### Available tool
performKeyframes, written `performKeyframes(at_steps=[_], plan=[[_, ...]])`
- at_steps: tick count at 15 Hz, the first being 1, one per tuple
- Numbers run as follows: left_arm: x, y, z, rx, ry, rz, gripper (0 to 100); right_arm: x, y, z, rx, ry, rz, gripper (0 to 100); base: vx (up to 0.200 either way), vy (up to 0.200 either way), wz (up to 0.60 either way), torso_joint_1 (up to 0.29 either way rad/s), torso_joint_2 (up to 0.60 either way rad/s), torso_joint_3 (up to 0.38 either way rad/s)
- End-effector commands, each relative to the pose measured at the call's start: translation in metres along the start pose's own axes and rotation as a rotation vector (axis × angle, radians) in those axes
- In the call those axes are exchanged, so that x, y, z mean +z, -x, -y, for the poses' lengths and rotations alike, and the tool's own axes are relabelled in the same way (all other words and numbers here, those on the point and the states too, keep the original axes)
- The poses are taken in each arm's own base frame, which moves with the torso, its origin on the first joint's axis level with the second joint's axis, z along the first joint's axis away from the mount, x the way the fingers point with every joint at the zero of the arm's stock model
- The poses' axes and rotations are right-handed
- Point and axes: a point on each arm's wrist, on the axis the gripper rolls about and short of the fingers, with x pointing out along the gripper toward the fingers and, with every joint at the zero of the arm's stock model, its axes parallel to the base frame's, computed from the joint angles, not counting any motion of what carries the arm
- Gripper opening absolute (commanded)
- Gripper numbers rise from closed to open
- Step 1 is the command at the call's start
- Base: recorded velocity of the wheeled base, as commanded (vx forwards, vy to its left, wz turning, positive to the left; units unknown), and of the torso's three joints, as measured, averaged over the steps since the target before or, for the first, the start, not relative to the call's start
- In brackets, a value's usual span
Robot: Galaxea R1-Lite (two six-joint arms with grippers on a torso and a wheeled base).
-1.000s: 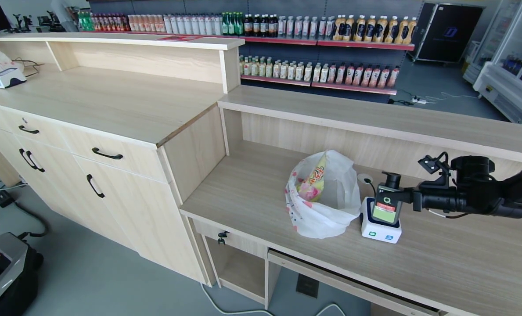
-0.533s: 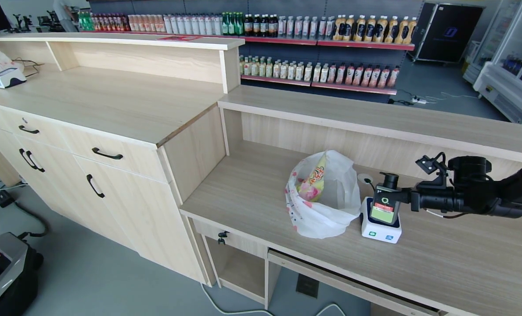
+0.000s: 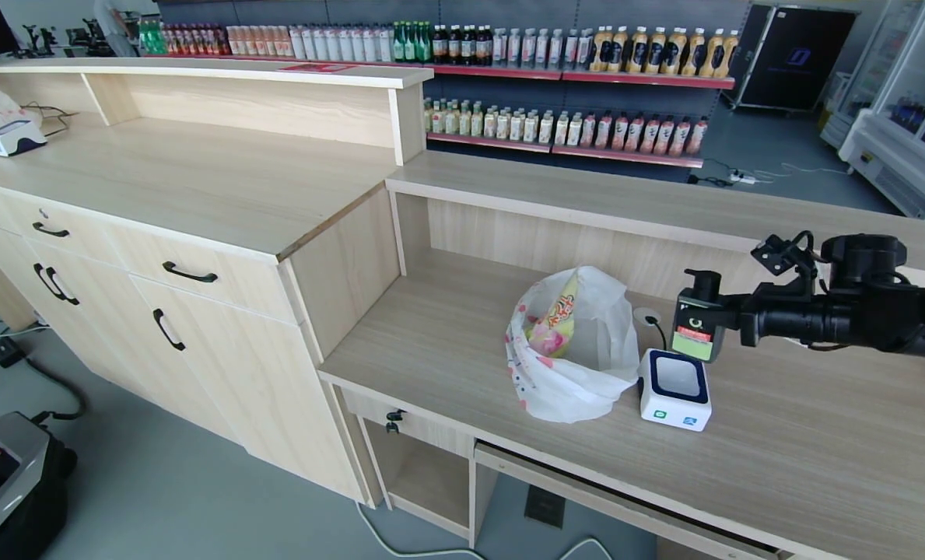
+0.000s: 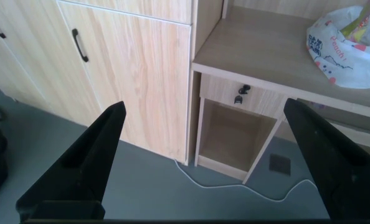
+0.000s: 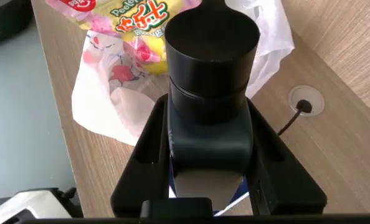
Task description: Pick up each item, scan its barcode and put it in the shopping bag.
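My right gripper (image 3: 717,323) is shut on a small black-capped bottle (image 3: 694,333) with a green and red label, held in the air above and just behind the white barcode scanner (image 3: 674,389). In the right wrist view the bottle (image 5: 211,74) stands between the fingers (image 5: 141,168) over the counter. The white shopping bag (image 3: 579,365) sits left of the scanner with a yellow and pink snack pack (image 3: 559,315) inside. My left gripper (image 4: 203,162) hangs open and holds nothing, low in front of the counter, with the bag (image 4: 350,46) farther off.
The scanner's cable runs to a round hole (image 3: 647,316) in the wooden counter (image 3: 820,451). A raised ledge (image 3: 664,210) borders the counter at the back. A taller cabinet with drawers (image 3: 190,272) stands to the left. Drink shelves line the far wall.
The right gripper has lifted the bottle up off the scanner's face and drawn it slightly back and right. The scanner's window is now uncovered.
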Motion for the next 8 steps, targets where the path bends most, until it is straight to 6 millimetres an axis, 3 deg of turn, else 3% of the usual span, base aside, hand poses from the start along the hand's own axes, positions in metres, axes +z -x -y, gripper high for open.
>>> performKeyframes(at_steps=[1,3,8], plan=[[0.000,0.000,0.000,0.000,0.000,-0.001,100,0.034,0.020,-0.010,-0.062,0.097,0.023,0,0.000,0.000,0.00,0.000,0.00,0.000],[0.000,0.000,0.000,0.000,0.000,-0.001,100,0.051,0.029,-0.017,-0.162,0.149,0.003,0,0.000,0.000,0.00,0.000,0.00,0.000],[0.000,0.000,0.000,0.000,0.000,-0.001,100,0.063,0.042,-0.038,-0.212,0.177,-0.016,0,0.000,0.000,0.00,0.000,0.00,0.000]])
